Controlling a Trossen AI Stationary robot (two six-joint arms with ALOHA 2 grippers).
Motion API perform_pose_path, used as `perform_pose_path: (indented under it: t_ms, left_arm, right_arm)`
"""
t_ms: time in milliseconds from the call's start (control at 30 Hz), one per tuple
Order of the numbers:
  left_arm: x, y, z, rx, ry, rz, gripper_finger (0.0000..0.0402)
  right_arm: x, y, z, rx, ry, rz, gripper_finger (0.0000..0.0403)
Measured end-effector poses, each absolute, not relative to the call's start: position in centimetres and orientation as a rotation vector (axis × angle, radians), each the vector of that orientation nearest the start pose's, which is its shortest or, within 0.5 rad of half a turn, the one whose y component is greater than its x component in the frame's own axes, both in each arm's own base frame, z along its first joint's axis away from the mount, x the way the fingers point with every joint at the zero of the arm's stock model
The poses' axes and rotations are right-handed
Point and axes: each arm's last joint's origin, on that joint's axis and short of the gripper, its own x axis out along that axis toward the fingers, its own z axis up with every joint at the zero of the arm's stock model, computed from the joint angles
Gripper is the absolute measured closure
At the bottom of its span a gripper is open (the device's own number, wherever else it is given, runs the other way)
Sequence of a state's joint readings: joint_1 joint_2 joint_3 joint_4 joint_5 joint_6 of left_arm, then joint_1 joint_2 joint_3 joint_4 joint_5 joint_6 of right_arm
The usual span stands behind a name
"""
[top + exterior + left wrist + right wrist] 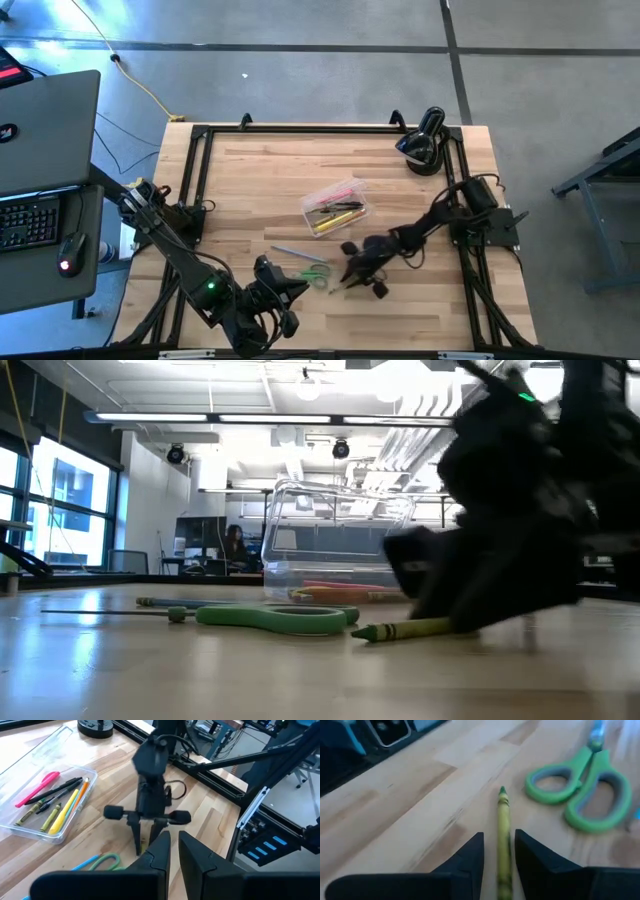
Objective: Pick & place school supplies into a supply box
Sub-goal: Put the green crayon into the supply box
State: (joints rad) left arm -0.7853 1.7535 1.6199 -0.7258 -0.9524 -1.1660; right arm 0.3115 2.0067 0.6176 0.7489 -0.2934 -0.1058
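Straddled by the right gripper point(498, 855), a yellow-green crayon point(503, 832) lies flat on the wooden table point(420, 315), fingers narrowly apart either side, not yet clamped. Just beside the crayon sit green-handled scissors point(580, 795); farther from it stands the clear supply box point(336, 206), already holding pens and pencils. Closing off-centre could roll the crayon away or only pinch its tip. Right arm reaches down at a slant, fingers well off vertical. Nearby, the left gripper point(171, 851) waits, narrowly parted, empty.
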Motion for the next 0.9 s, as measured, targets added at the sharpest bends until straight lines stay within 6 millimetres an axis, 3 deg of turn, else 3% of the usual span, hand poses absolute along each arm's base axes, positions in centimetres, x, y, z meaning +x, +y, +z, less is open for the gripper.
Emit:
perform_pose_path:
  t_ms: [133,267,633,900]
  left_arm:
    - [28.1,-24.7,32.6,-0.475,0.366,0.438,0.0335]
    - [28.2,-24.8,32.8,-0.483,0.334,0.45,0.0335]
    - [28.3,-24.8,33.0,-0.492,0.289,0.468,0.0335]
    - [28.3,-24.8,33.0,-0.493,0.305,0.452,0.0335]
  right_arm:
    - [26.8,9.4,5.2,-0.148,0.477,0.576,0.0316]
    - [26.3,9.2,5.0,-0.192,0.483,0.565,0.0316]
    - [29.0,12.3,6.1,-0.287,0.454,0.603,0.0316]
    - [30.7,12.9,3.4,-0.277,0.461,0.585,0.0316]
